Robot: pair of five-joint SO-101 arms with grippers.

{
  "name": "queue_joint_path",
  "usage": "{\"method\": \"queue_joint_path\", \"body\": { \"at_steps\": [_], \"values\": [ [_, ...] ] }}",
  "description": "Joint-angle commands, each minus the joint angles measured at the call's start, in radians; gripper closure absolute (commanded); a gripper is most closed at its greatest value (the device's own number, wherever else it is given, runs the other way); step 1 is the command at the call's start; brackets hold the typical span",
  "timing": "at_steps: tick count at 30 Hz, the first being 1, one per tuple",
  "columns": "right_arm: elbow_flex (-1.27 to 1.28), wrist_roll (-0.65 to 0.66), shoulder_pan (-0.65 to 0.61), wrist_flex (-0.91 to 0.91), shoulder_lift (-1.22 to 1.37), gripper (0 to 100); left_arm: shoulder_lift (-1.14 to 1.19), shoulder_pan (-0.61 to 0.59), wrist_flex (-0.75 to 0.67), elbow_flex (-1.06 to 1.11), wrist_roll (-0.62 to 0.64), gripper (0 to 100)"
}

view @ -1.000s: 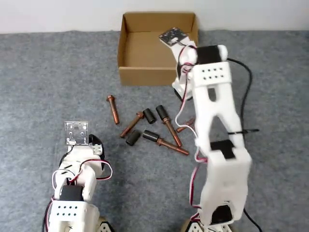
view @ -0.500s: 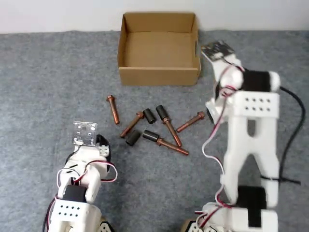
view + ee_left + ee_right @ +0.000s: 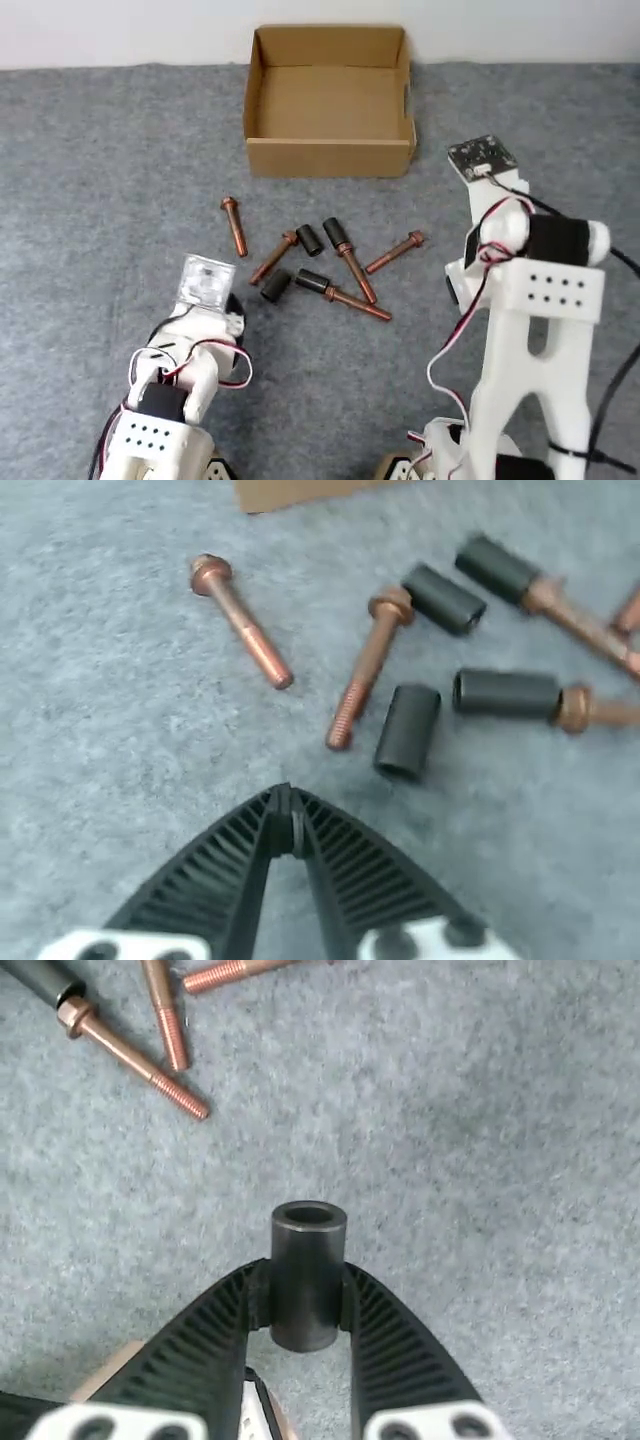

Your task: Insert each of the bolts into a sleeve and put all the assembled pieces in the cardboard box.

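risk sits mostly with the sleeve [image 3: 308, 1250], pinched upright between the fingers of the right tool [image 3: 305, 1282] above the grey surface [image 3: 500, 1160], off to one side of the scattered bolts [image 3: 135, 1060]. the grip is on a round wall (little contact), so a bolt pushed in off-axis could twist it or pop it loose. left tool [image 3: 284, 798] is clenched on nothing, hovering near a loose bolt [image 3: 364, 670] and a spare sleeve [image 3: 407, 730]; going in unopened would likely scatter them. cardboard box [image 3: 328, 158] stands well apart, beyond the pile.
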Motion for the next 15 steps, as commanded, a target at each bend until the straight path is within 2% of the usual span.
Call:
{"method": "queue_joint_path", "body": {
  "at_steps": [1, 4, 9, 15],
  "values": [
    [0.023, -0.002, 0.012, 0.031, -0.067, 98.8, -0.014, -0.043, 0.020, -0.093, -0.052, 99],
    [0.072, -0.002, 0.012, 0.031, -0.091, 98.8, -0.006, -0.084, 0.107, -0.243, -0.021, 99],
    [0.172, -0.002, 0.012, -0.015, -0.130, 98.8, 0.015, -0.083, 0.238, -0.498, -0.014, 99],
    [0.272, -0.003, 0.012, -0.070, -0.185, 98.8, 0.345, -0.084, 0.345, -0.751, -0.014, 99]
  ]
}}
